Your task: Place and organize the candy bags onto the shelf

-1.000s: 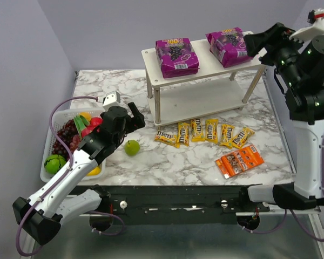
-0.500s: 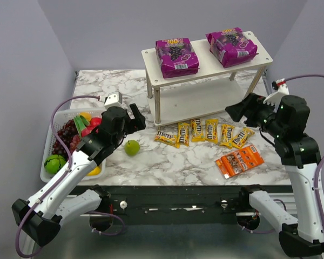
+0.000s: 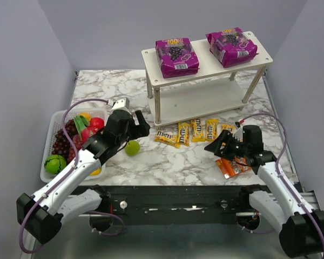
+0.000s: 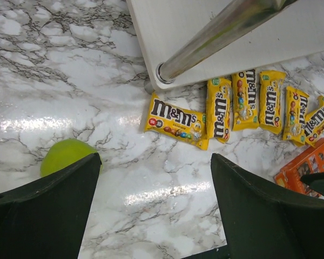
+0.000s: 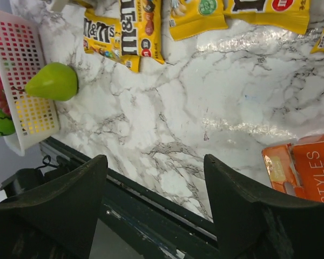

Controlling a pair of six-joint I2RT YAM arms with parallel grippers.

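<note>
Two purple pouches [image 3: 176, 56] [image 3: 231, 47] lie on the top tier of the white shelf [image 3: 205, 67]. Several yellow packets [image 3: 196, 130] lie in a row on the marble in front of it; they also show in the left wrist view [image 4: 175, 120] and the right wrist view [image 5: 140, 29]. The orange pack [image 3: 231, 167] [image 5: 305, 172] lies near the front edge, partly under my right arm. My left gripper [image 3: 139, 124] [image 4: 155, 162] is open and empty, left of the packets. My right gripper [image 3: 215, 145] [image 5: 155, 162] is open and empty, low over the marble beside the orange pack.
A green pear [image 3: 132, 147] [image 4: 65, 156] lies on the marble by my left gripper. A white fruit basket [image 3: 47, 164] with grapes and other fruit stands at the left edge. The shelf's metal leg [image 4: 216, 32] is just ahead of my left gripper. The table's black front rail [image 5: 151, 205] is below my right gripper.
My right arm has come down from the shelf top to low over the table front by the orange pack. My left gripper has shifted slightly right towards the packets.
</note>
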